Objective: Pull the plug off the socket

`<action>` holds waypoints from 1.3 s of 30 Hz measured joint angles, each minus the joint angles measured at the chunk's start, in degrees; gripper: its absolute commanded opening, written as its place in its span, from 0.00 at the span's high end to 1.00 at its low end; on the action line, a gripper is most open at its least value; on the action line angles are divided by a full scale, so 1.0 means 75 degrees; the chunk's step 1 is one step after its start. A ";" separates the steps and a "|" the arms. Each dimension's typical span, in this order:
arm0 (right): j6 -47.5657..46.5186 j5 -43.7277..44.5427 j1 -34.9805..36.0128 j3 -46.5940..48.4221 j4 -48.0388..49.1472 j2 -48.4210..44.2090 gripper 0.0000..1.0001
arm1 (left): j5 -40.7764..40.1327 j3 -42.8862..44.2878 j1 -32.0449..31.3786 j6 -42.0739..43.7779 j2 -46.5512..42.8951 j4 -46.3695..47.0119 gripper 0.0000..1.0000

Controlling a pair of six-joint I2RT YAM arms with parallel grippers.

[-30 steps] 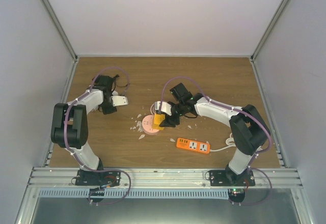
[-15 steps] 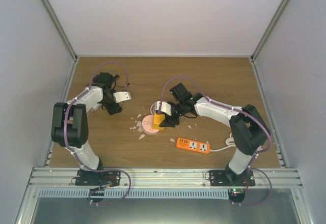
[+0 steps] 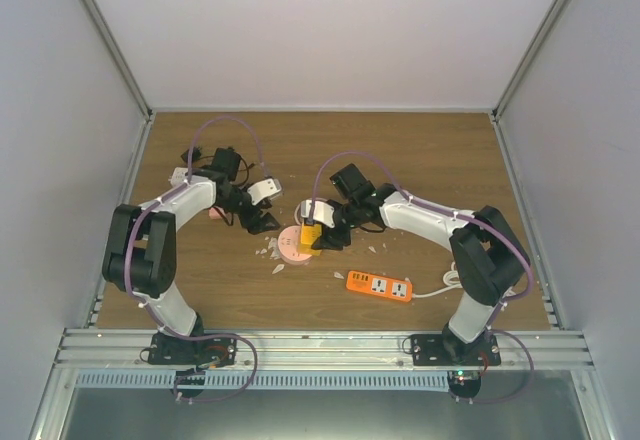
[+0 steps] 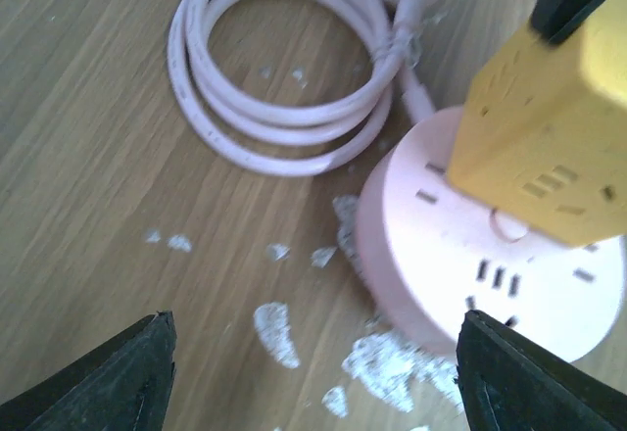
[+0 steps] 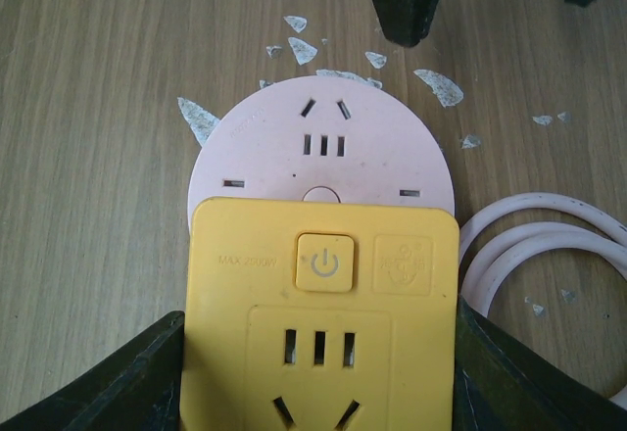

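STEP: brace, then pull | right pincer (image 5: 318, 377) clamped on yellow plug (image 5: 319, 294), seated on pink socket (image 5: 323, 147) mid-tabletop (image 3: 420, 150) | left pincer (image 4: 323, 377) spread wide, just beside socket | NEXT: you likely pin the socket, lift plug straight

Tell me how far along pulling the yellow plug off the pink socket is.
Done: the right gripper is shut on the yellow plug. In hand: the left gripper hovers open beside the pink socket, with no grip on it, probably there to brace it. Left: the plug is still seated on the socket, so the bracing and the pull itself remain.
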 measured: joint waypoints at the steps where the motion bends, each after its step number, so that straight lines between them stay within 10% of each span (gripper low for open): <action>1: 0.0000 0.0023 0.0015 0.0003 0.0000 0.0000 0.58 | 0.0175 -0.0009 -0.0032 -0.0137 0.0000 0.0015 0.21; 23: 0.0140 0.0501 0.0283 0.0166 0.0003 0.0032 0.25 | -0.0248 -0.0868 -0.1367 -0.1230 0.0323 0.1274 0.26; 39: 0.0201 0.1172 0.0676 0.0286 0.0134 0.0248 0.31 | -0.0254 -0.1058 -0.1405 -0.1533 0.0251 0.1649 0.28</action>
